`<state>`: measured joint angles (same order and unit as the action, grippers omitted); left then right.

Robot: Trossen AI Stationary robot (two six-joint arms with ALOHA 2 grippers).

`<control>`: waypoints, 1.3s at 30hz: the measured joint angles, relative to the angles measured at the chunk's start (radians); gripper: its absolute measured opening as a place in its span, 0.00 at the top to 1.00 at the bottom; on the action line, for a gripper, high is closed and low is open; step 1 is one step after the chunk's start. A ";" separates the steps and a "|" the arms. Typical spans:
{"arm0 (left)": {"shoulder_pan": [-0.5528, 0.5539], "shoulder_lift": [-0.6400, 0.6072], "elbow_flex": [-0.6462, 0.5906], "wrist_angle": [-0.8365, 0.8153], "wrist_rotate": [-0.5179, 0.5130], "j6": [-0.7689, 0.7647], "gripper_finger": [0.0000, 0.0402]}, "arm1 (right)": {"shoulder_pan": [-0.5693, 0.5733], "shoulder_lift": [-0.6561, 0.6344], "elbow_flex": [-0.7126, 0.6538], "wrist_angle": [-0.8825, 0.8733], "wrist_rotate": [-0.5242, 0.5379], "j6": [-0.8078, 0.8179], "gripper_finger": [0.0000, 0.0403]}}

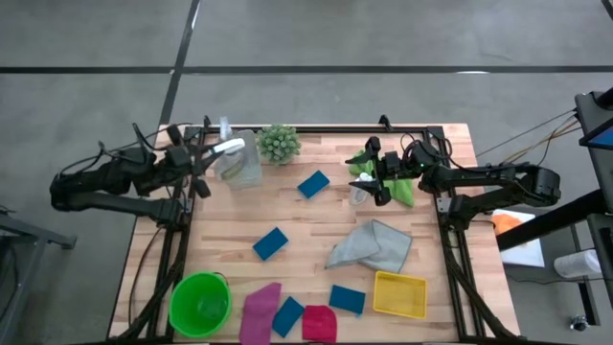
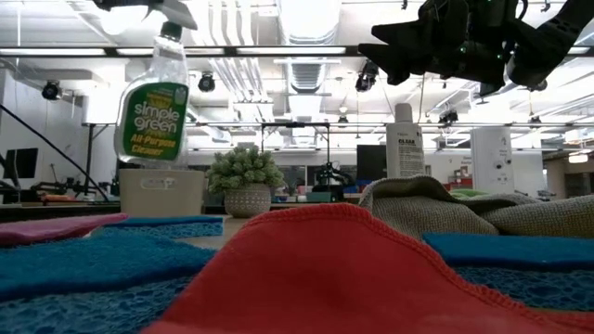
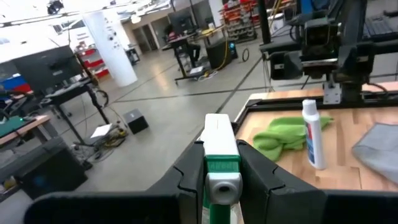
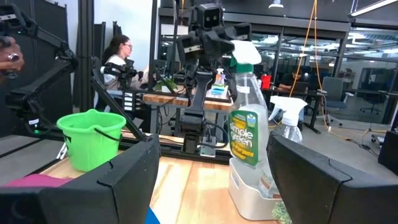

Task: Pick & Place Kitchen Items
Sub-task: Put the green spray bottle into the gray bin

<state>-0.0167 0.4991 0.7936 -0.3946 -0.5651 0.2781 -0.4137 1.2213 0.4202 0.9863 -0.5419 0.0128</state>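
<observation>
Open-plan robotics lab: concrete floor (image 1: 383, 38), strip ceiling lights (image 2: 278, 51), workbenches (image 3: 199, 46), equipment racks (image 3: 242, 12).

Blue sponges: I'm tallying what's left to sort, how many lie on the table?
4. One blue sponge beside the plant, one mid-table, one by the yellow tray, one between the pink cloth and red cloth.

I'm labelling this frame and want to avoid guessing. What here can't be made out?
- Spray bottle, left wrist view: body cut off by the bottom edge; left gripper covers its neck.
- Small bottle, high view: mostly under the right gripper.
- Bucket, high view: contents too blurred to tell.
- Sponges, low view: red cloth hides those behind it.
</observation>
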 joint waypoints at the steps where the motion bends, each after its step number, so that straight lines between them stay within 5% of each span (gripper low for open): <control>1: 0.007 0.001 -0.004 0.000 0.009 0.000 0.86 | 0.000 0.000 0.000 0.000 0.000 0.000 0.28; 12: 0.087 0.000 -0.099 0.061 0.066 0.020 0.86 | 0.000 0.000 0.000 0.000 0.000 -0.002 0.28; 31: 0.374 0.000 -0.281 0.250 0.377 -0.067 0.86 | 0.000 0.000 0.000 0.000 0.000 -0.005 0.28; 39: 0.438 -0.001 -0.289 0.237 0.405 -0.095 0.86 | 0.000 0.000 0.000 -0.006 0.000 -0.005 0.28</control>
<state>0.4217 0.4981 0.5049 -0.1574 -0.1600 0.1829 -0.4137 1.2213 0.4202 0.9804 -0.5419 0.0082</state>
